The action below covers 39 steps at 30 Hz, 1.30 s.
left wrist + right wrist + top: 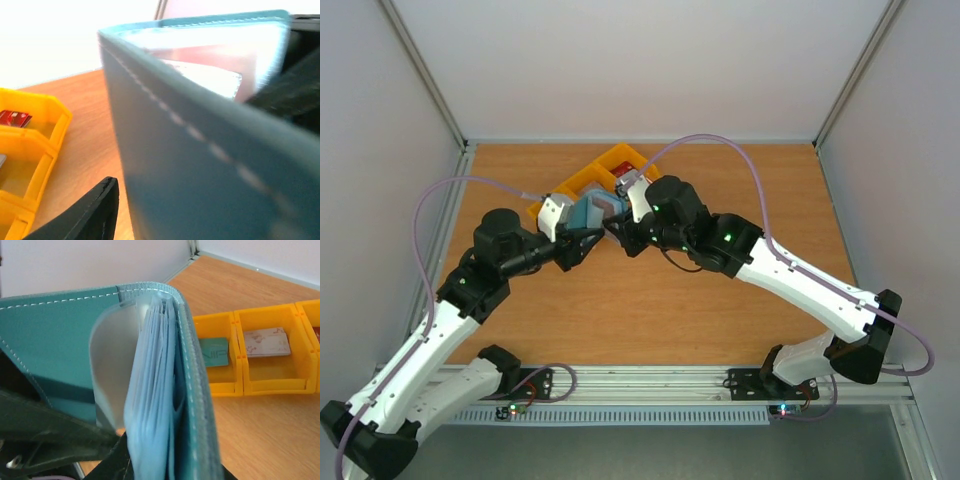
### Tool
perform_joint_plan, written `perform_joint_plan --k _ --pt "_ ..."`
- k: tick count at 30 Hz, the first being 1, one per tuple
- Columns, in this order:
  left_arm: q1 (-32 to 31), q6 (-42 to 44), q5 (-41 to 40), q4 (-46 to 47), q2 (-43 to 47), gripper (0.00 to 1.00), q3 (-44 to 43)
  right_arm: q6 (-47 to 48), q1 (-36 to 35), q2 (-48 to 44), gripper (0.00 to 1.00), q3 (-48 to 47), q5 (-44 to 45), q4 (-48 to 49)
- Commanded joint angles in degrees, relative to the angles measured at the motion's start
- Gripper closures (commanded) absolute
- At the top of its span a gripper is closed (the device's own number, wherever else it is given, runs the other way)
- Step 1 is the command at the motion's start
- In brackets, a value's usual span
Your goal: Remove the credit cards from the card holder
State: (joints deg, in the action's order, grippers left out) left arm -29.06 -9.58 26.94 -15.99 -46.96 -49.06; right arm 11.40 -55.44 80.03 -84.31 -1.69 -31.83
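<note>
The dusty-blue card holder (588, 213) hangs open above the table between both grippers. My right gripper (615, 228) is shut on one flap with its plastic sleeves (150, 405). In the right wrist view that gripper (165, 470) has a finger on each side of the flap. My left gripper (588, 240) is at the other flap (200, 175). Its one visible finger (95, 210) stands apart from the cover, and the other is hidden. The red card (12, 119), the teal-green card (215, 351) and the whitish card (267, 341) each lie in a bin compartment.
A row of joined yellow bins (582, 182) stands just behind the grippers, running diagonally toward the back. The bins also show in the left wrist view (45, 130) and the right wrist view (260, 385). The wooden table has white walls on three sides.
</note>
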Motion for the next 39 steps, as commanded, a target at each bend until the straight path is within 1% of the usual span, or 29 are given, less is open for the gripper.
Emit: perform_joint_plan --k 1,3,5,6,7,9,10,11,12,14,15,16,17,18,20,24,28,32,34,39 --pt "-0.22 1.9 -7.39 -0.15 0.63 0.56 -0.63 -0.77 -1.16 -0.51 0.99 -2.53 2.29 -0.39" --pt "-0.21 1.87 -5.77 0.12 0.52 0.52 -0.39 -0.91 -1.16 -0.3 0.99 -2.69 2.31 -0.92" --pt "-0.21 1.0 -4.82 0.84 0.17 0.51 0.0 -1.31 -1.16 -0.1 0.99 -2.89 -0.46 -0.61" --pt "-0.21 0.58 -5.02 1.08 0.05 0.54 0.02 -1.56 -1.23 0.02 0.99 -3.05 -1.32 -0.33" --pt "-0.21 0.11 -5.46 1.03 0.0 0.6 0.02 -1.59 -1.25 0.18 0.99 -3.31 -2.31 -0.26" --pt "-0.09 0.14 -6.11 0.6 0.32 0.78 -0.15 -0.47 -1.21 0.08 0.99 -4.0 -4.13 -0.96" --pt "0.0 0.21 -6.19 0.31 0.81 0.87 -0.24 0.5 -1.06 -0.14 0.97 -4.19 -5.52 -1.41" --pt "0.24 0.14 -5.95 0.06 1.04 0.96 -0.19 1.44 -0.7 -0.53 0.91 -4.26 -7.58 -1.78" --pt "0.49 -0.1 -5.48 -0.16 1.68 0.99 -0.05 2.15 -0.02 -0.98 0.83 -3.98 -9.91 -1.97" --pt "1.23 -1.28 -3.81 -0.07 2.59 1.0 0.45 4.67 1.76 -2.1 0.63 -2.77 -17.96 -1.44" --pt "1.52 -2.01 -2.42 0.13 3.03 1.0 0.78 6.42 2.76 -2.47 0.54 -2.19 -25.65 -1.74" --pt "1.89 -2.68 -1.23 0.54 3.3 1.0 1.11 8.11 3.7 -2.8 0.46 -1.99 -28.94 -2.35" --pt "2.09 -3.71 -0.04 1.09 3.63 1.0 1.46 9.3 4.61 -3.19 0.4 -1.48 -32.83 -2.94" --pt "2.28 -4.33 1.1 1.76 3.83 1.0 1.76 10.39 5.42 -3.72 0.36 -0.77 -34.5 -3.23" --pt "2.34 -5.35 2.94 2.63 4.03 1.0 2.02 10.89 7.61 -4.53 0.36 0.77 -34.56 -3.28" --pt "2.56 -6.05 3.56 2.56 4.25 1.0 1.48 12.19 10.25 -6.28 0.36 2.56 -34.8 -3.36" --pt "2.6 -4.98 3.8 2.17 4.58 1.0 1.49 12.68 10.4 -7.21 0.43 3.51 -34.73 -2.09" --pt "2.76 -5.18 4.49 2.41 4.73 1.0 1.64 14.06 10.46 -7.1 0.55 3.54 -35.55 -2.76" --pt "2.76 -4.77 4.97 2.39 4.85 1.0 1.49 13.82 10.46 -7.15 0.59 3.46 -33.63 -2.53" --pt "2.72 -4.46 6.24 3.34 4.69 1.0 1.51 10.25 10.41 -6.39 0.65 3.8 -28.4 1.29"
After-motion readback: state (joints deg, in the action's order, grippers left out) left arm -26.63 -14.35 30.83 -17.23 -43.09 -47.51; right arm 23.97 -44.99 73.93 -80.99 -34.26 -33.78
